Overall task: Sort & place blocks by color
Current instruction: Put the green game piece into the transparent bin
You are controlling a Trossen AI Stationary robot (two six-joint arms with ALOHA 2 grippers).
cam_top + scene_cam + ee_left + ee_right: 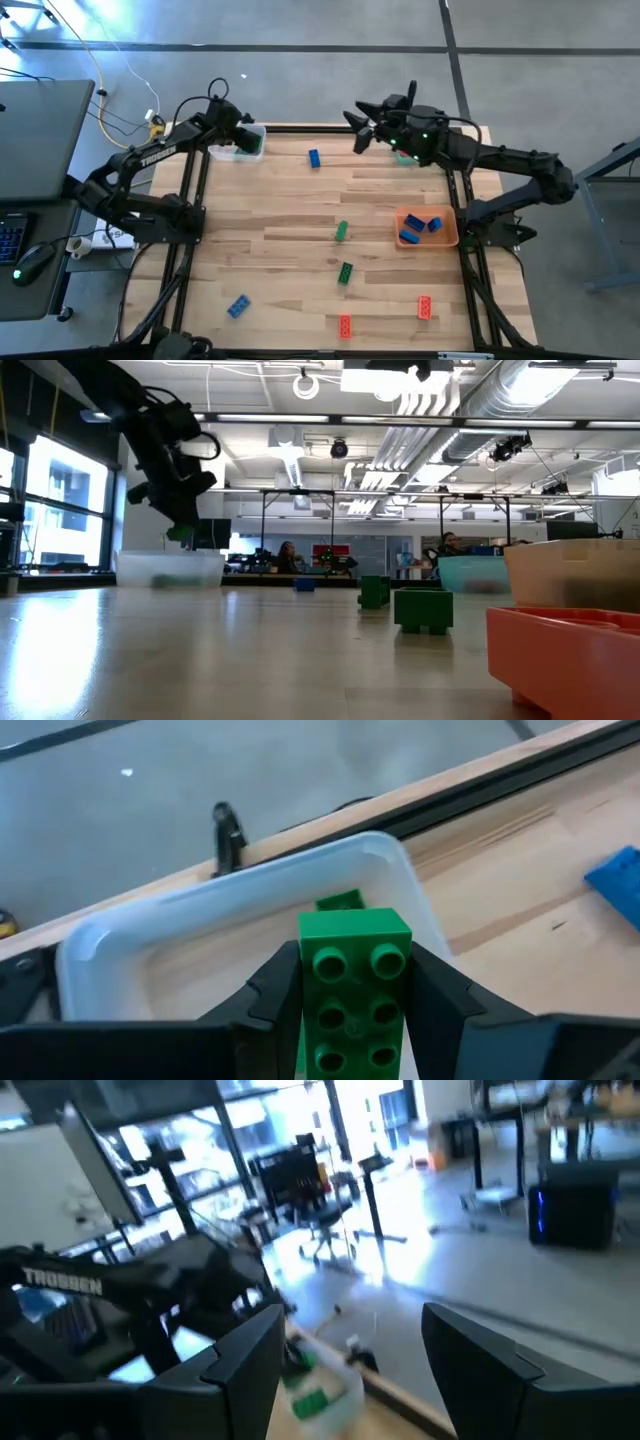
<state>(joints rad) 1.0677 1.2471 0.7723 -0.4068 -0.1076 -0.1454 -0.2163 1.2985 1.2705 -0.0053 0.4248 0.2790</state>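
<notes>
My left gripper (244, 141) (355, 982) hangs over the clear tray (240, 150) (230, 935) at the table's far left, shut on a green block (354, 982) (180, 533). Another green block (340, 901) lies inside that tray. My right gripper (360, 130) (350, 1350) is open and raised over the far edge, right of centre, touching nothing. Loose on the table are two blue blocks (314, 158) (238, 306), two green blocks (341, 231) (345, 272) and two red blocks (345, 325) (424, 308). Blue blocks (420, 227) lie in the orange tray (448, 238). My left gripper pinches the green block by its two long sides (302, 982), one finger on each side, studs facing the wrist camera. The fingers (275, 995) come from above, slanting down toward the far edge, and lie along the block. It is lifted clear above the clear tray.
A teal tray (403, 156) (470, 573) sits at the far right under my right arm. A red block (570, 660) stands close to the low camera. Bare wood lies in the table's middle and left. A desk with a keyboard and mouse stands beyond the left edge.
</notes>
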